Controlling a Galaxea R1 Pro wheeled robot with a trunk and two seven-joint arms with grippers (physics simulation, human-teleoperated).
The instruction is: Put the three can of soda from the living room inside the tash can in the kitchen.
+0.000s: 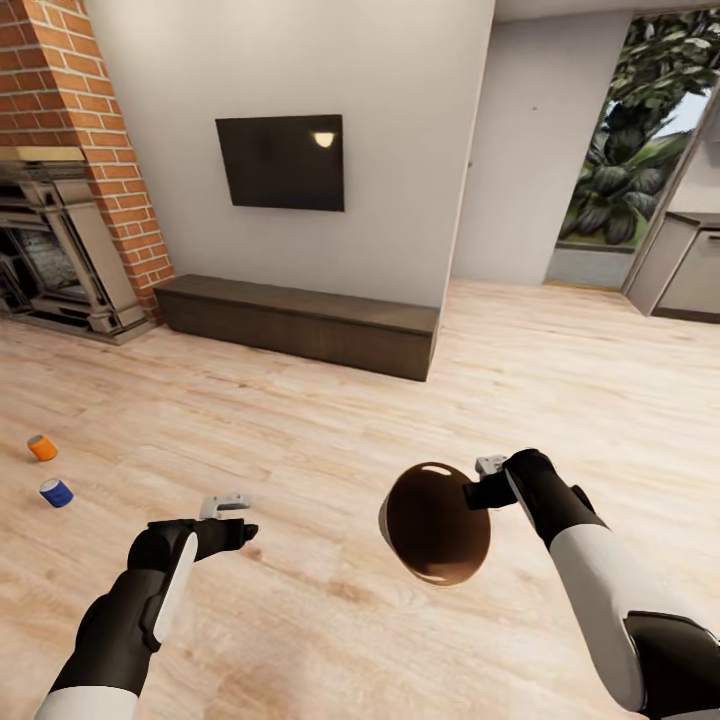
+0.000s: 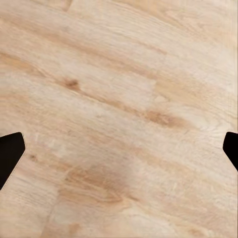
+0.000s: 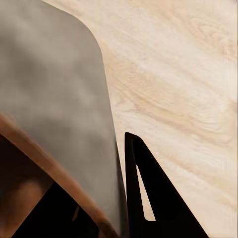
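The tash can, a round glossy brown bin, hangs tilted above the wood floor with its dark inside turned toward me. My right gripper is shut on its rim. In the right wrist view the bin's grey outer wall and brown rim sit against one dark finger. One orange can of soda lies on the floor at the far left. My left gripper hovers open over bare planks, to the right of that can; its fingertips stand wide apart with nothing between them.
A blue cylinder lies beside the orange can. A brick fireplace stands at the back left, and a low dark bench sits under a wall TV. At the right, an opening leads past a grey cabinet.
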